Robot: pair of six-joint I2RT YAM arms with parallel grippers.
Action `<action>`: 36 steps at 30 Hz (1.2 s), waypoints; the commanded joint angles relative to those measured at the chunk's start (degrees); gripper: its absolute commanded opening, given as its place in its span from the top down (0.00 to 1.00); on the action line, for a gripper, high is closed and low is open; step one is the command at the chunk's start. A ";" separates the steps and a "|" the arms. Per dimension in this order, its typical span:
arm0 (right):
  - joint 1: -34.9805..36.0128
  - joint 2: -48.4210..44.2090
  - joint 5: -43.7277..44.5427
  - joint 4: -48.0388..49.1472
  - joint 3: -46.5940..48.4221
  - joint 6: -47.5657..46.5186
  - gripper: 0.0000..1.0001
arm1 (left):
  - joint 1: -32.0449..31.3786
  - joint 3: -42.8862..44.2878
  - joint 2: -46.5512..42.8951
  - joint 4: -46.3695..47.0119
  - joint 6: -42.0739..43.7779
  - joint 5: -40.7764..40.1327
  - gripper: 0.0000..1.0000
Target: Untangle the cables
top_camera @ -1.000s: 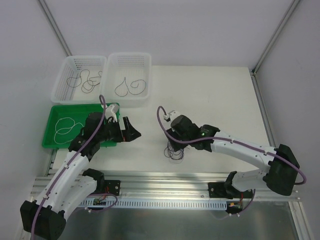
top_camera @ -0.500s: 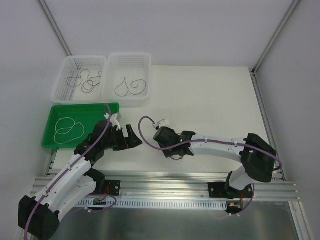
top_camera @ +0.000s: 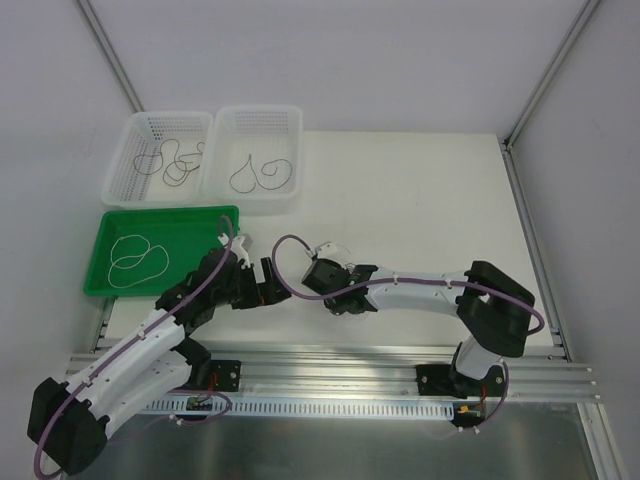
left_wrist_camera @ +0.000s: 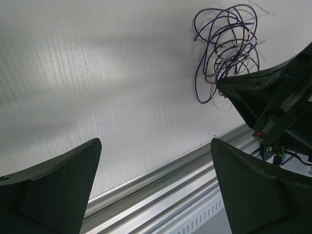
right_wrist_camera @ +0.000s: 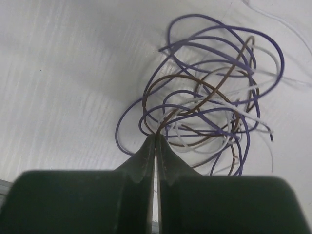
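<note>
With your right pincer pressed together on strands at the lower-left edge of the cables, tangled centre-frame on the bench, lift slowly and let the spread left pincer pin the rest.

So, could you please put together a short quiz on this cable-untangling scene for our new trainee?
1. True or false: the left gripper is shut on a wire.
2. How many white plastic mesh baskets stand beyond the flat green plastic tray? A one, B two, C three.
3. Which gripper has its tips pinched onto the tangle of thin purple, brown and white wires?

Key
1. False: its jaws stand wide apart, holding nothing.
2. B.
3. The right gripper, closed at the tangle's near edge.
</note>
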 commanded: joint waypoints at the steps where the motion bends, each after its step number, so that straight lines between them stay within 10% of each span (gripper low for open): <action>1: 0.21 -6.61 1.68 -0.40 0.08 0.19 0.99 | -3.09 1.39 2.01 2.51 -1.52 -3.07 0.04; 13: -2.69 -27.52 -11.93 9.87 -9.05 -2.80 0.99 | -16.71 5.87 13.78 13.40 -3.98 -9.05 0.07; 36: -3.48 -35.98 -13.97 16.56 -15.83 -1.31 0.99 | -23.58 8.86 32.94 27.38 -15.31 -16.78 0.32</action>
